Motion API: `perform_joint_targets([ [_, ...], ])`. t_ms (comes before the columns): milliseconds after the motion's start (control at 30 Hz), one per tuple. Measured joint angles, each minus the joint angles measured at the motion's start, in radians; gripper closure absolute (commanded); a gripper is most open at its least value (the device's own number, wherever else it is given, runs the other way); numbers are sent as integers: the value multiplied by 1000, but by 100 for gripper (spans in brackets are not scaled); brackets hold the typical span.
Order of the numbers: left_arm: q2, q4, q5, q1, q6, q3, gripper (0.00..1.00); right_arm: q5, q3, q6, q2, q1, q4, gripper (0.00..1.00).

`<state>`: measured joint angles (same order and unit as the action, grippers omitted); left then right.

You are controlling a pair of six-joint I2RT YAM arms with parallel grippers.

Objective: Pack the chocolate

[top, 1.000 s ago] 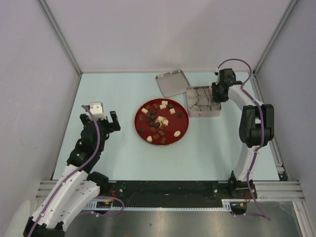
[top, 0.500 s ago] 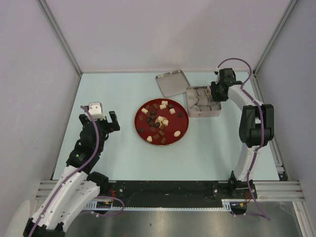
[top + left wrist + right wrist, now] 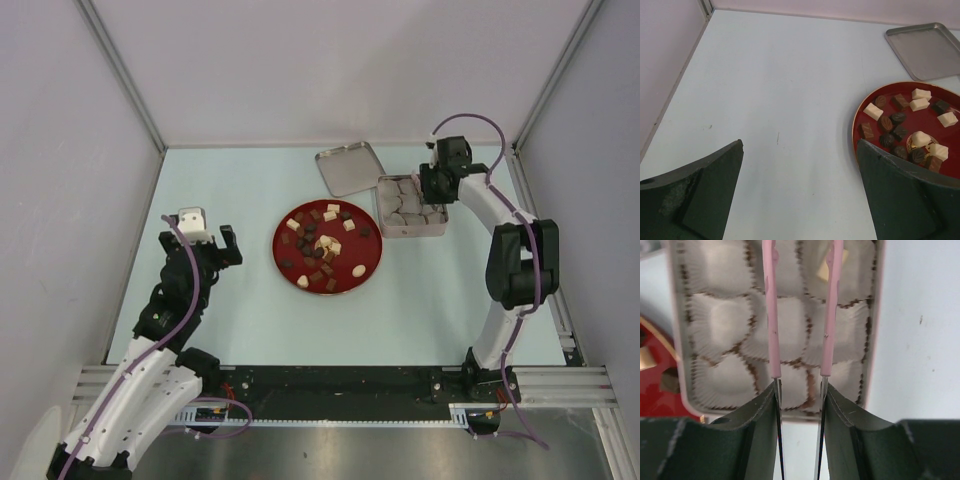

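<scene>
Top: chocolate [image 3: 322,248] sitting on red plate [image 3: 372,262], frame centre; tin [image 3: 412,234], lid [image 3: 350,168] lying upper right.
Left wrist: left gripper [image 3: 799,150] gaping wide, gripping nothing; red plate at right edge.
Right wrist: right gripper [image 3: 800,390] clamping pink tongs [image 3: 772,315], hanging over tin's paper cups [image 3: 720,320].

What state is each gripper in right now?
Left gripper: open, holding nothing.
Right gripper: closed on the pink tongs.
</scene>
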<state>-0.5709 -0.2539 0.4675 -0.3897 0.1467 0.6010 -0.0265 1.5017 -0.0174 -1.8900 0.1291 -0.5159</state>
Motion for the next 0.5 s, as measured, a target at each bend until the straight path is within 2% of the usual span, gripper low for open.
perform_joint_targets([
  [233,0,0,-3,0,1,0,0,22,-62,-1,143,155,-23,59],
  [500,0,0,-8,0,2,0,0,40,-124,6,203,360,-61,58],
])
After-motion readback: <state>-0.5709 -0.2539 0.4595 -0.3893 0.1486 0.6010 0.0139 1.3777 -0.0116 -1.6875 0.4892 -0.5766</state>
